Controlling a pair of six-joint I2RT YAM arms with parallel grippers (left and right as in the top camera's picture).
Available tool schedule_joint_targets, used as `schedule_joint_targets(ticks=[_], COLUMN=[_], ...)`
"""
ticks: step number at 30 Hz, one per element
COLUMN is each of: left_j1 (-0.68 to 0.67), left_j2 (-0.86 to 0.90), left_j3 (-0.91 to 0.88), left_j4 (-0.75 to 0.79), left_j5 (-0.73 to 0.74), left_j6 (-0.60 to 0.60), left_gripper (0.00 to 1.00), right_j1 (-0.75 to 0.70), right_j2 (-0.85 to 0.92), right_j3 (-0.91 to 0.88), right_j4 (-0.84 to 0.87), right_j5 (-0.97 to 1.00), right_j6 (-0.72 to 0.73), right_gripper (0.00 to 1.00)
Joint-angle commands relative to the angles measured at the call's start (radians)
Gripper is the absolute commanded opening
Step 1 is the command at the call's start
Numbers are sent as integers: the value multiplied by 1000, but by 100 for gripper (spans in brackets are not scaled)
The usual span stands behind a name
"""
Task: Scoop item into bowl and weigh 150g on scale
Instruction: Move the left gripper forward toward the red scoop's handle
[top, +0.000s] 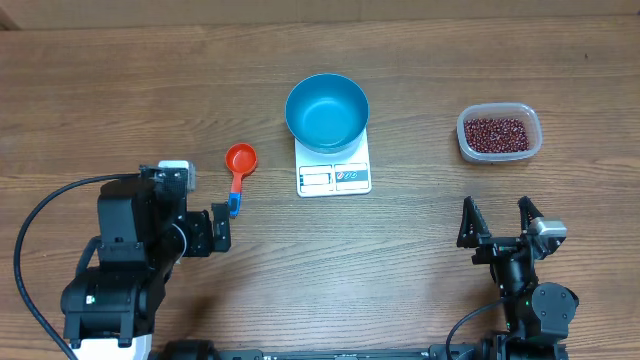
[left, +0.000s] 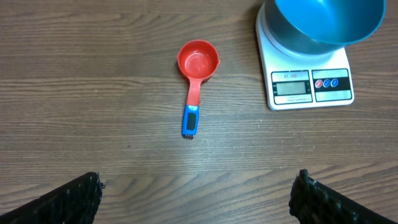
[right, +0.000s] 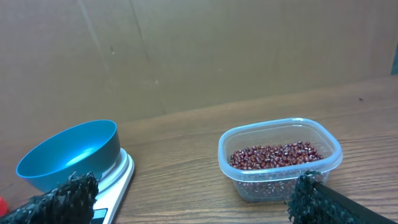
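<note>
Left gripper (top: 226, 228): jaws spread wide with nothing between them, hanging well above the table (top: 120, 90) on the near left side.
Right gripper (top: 495, 215): fingers also splayed apart and empty, on the near right side, pointing toward the tub.
Beans (top: 495, 133): small, dark red-brown, lying as a loose layer inside the clear plastic tub (top: 500, 158) at the far right of the table, well apart from the scale.
Bowl (top: 326, 110): bright blue and round, sitting upright on the scale; the inside looks bare.
Scale (top: 334, 177): small, white and flat, at the middle of the table. Its display and button panel stick out in front of the bowl, but the reading is too small to make out.
Measuring scoop (top: 240, 160): red cup with a blue-tipped handle, lying flat on the wood just left of the scale. The cup end points away from the robot, the handle end is near the left gripper without touching it, and the cup is empty.
</note>
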Motion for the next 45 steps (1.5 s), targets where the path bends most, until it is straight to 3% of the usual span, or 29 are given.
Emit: schedule_joint_targets(ticks=[1,21,45], left_j1=[5,5,5], left_j2=[-2,4,186], left_j3=[36,54,261], left_j4=[-6,-18,-128], left_j5=[0,1,4], left_j6=[23,23,23], left_gripper=[100,100,100], right_j1=[5,5,5], right_j2=[-11,-11,-11], right_j3=[-11,-11,-11], right_j4=[3,3,3], right_j5=[11,11,11], right_j6=[5,5,5], right_gripper=[100,100,100])
